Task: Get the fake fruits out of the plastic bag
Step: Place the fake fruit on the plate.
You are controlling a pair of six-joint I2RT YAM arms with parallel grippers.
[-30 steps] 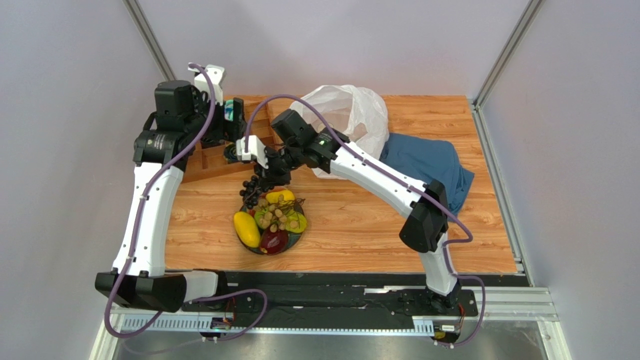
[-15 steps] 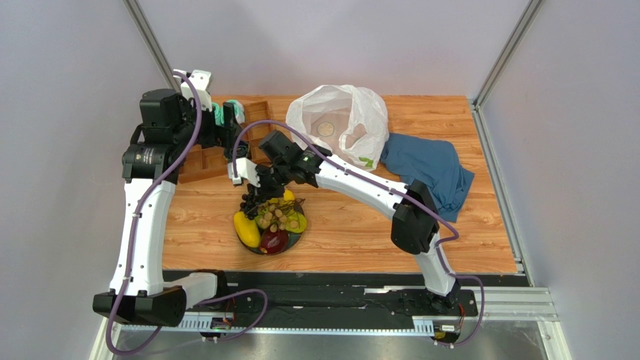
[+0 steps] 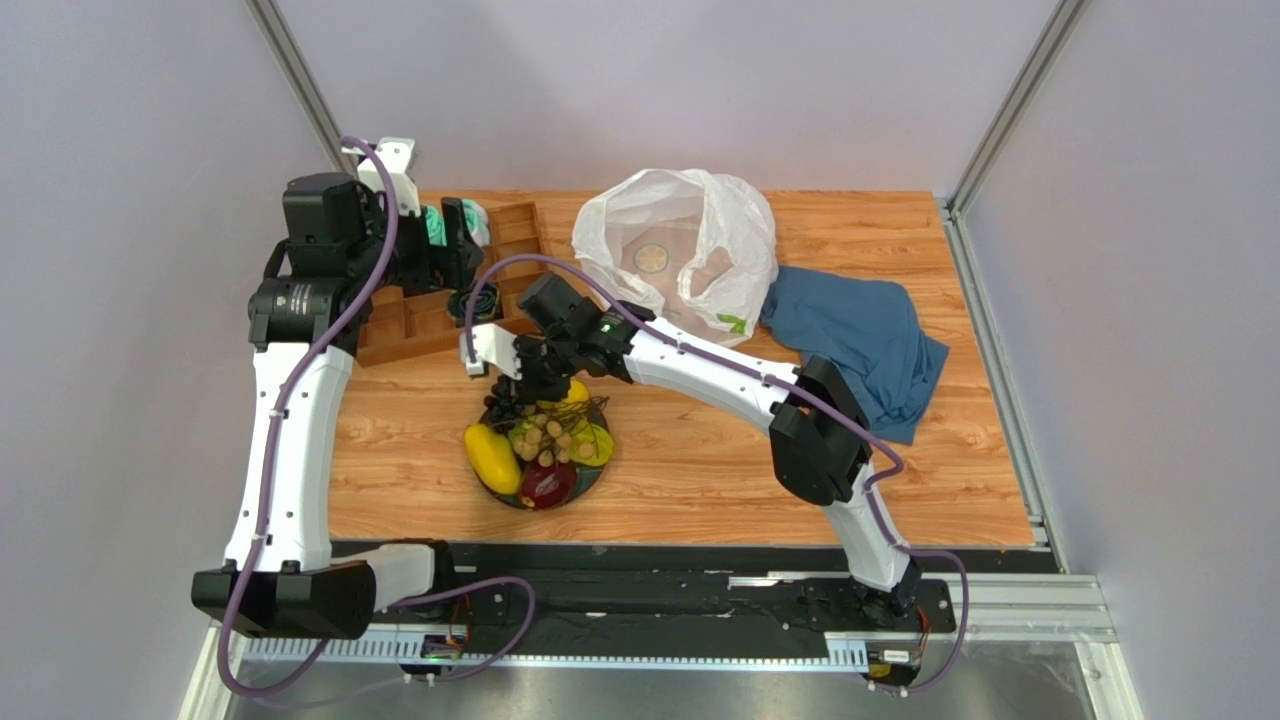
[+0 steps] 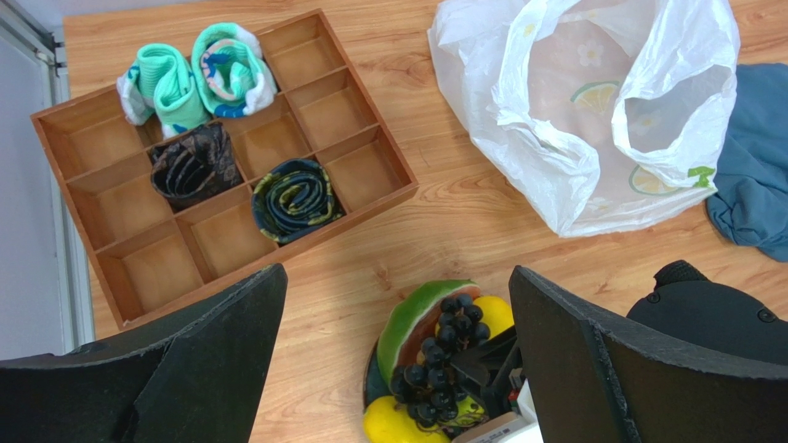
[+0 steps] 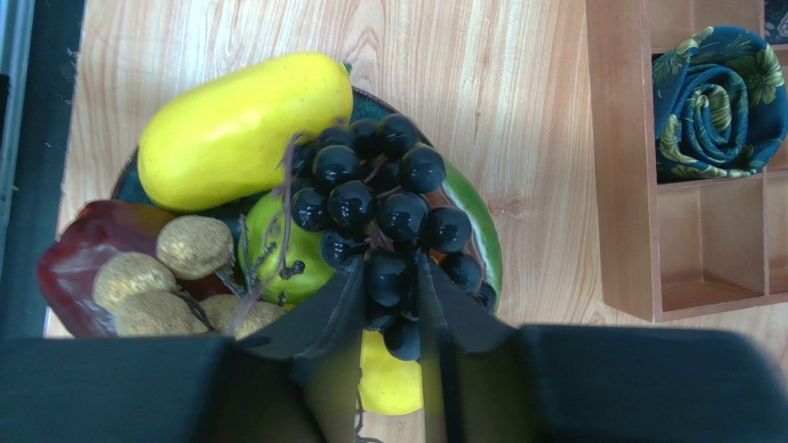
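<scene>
The right tool (image 5: 388,277) pinches the dark purple plastic grape bunch (image 5: 379,198) between its two fingers, directly over the dark round plate (image 5: 128,187). Whether the bunch rests on the fruits beneath it cannot be determined.

The plate stands on the wooden worktop (image 3: 721,450) and carries:
- the yellow plastic mango (image 5: 236,125)
- the green plastic apple (image 5: 273,254)
- the tan plastic grape bunch (image 5: 176,268)
- the dark red plastic fruit (image 5: 74,258)
- the green-rinded watermelon slice (image 4: 416,318)

The left tool (image 4: 398,277) has its fingers spread wide and grips nothing. It hangs above the worktop near the brown wooden divided tray (image 4: 102,231), which holds rolled socks.

The white crinkly plastic bag (image 3: 676,248) lies at the far side of the worktop with its mouth open, well apart from the plate. The dark blue cloth (image 3: 857,338) lies just beside the bag.
</scene>
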